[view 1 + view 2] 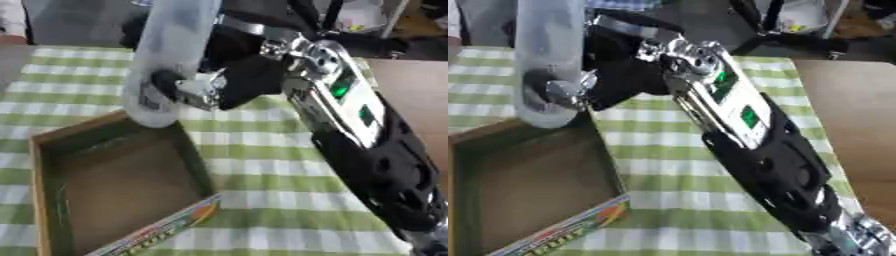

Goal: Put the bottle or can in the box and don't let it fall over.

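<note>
Green-checked cloth covers the table (pixel 262 150), and above it hangs the pale bottle (pixel 171 60), nearly upright, leaning slightly, its base over the far rim of the open cardboard box (pixel 122 180). Right hand (pixel 206 87) has it, fingers and thumb curled round the lower part. Box sits at the near left, a colourful printed flap along its front edge.

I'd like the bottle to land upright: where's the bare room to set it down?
The box floor is bare wall to wall. Green checked cloth between box and right arm is free too. It is crowded at the box's far corner, where the right hand holds the bottle.
</note>
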